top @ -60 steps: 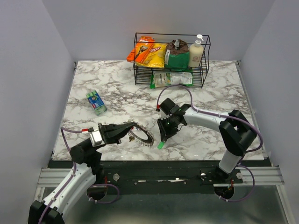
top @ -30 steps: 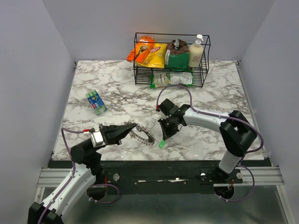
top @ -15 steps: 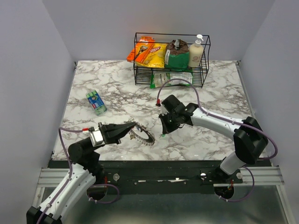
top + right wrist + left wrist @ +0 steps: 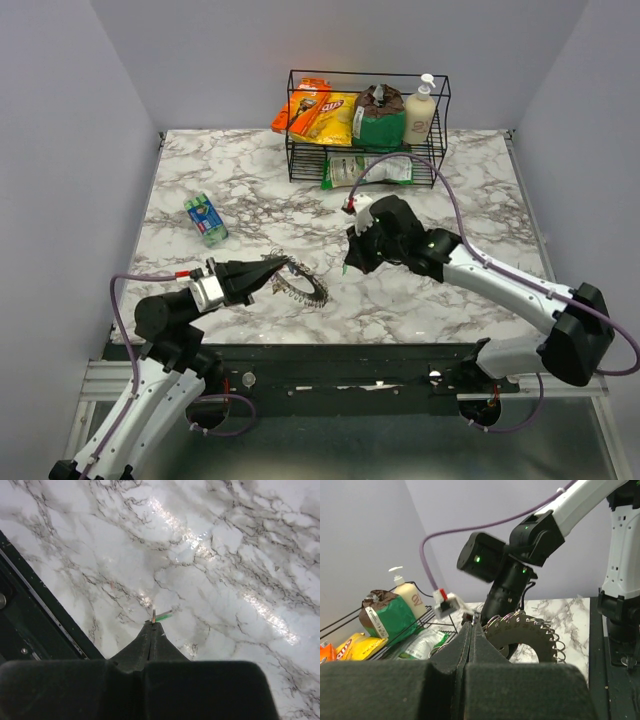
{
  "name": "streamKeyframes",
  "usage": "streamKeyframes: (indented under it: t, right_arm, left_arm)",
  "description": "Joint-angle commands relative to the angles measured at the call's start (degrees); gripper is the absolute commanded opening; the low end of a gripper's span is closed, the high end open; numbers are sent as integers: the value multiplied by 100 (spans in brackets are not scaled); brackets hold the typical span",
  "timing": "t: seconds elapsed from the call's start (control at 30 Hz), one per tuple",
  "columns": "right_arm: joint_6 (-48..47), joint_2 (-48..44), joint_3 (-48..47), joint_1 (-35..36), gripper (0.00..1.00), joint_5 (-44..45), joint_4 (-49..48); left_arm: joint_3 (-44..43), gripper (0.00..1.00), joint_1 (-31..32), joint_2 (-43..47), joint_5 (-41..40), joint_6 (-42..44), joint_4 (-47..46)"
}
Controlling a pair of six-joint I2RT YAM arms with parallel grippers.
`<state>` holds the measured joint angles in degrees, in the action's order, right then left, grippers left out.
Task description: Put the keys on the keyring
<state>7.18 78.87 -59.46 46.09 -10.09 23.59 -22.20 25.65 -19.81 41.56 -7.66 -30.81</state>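
I see my left pincer [image 4: 272,270] pinched shut on the edge of the keyring [image 4: 305,288] near the front of the surface [image 4: 430,300], and my right pincer [image 4: 349,266] close by, shut on a little green key [image 4: 162,615].

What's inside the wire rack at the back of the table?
Up top: orange and yellow chip bags, a green bag, a pump bottle. Below: a green-white pouch; anything behind it is covered.

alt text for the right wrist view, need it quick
The right arm's closed fingers pinch a small green-headed key at their tips, over a white marble table. Its dark edge runs along the left.
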Motion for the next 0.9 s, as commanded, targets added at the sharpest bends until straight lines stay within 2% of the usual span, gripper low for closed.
streamKeyframes:
  t: [0.0, 0.3, 0.47, 0.7, 0.87]
  right_arm:
    - [-50, -687, 286, 32, 0, 515, -987]
    - [-94, -1777, 777, 41, 0, 798, -1936]
    - [-594, -2594, 1366, 32, 0, 271, -2946]
    - [-1061, -2807, 1552, 41, 0, -387, -3080]
    - [-1175, -2763, 1473, 41, 0, -758, -3071]
  left_arm:
    - [-189, 0, 37, 188, 63, 388, 575]
    - [-364, 0, 28, 145, 212, 625, 1077]
    - [-417, 0, 37, 57, 379, 740, 1173]
    - [-444, 0, 37, -75, 502, 696, 1077]
    - [-242, 0, 37, -110, 388, 249, 342]
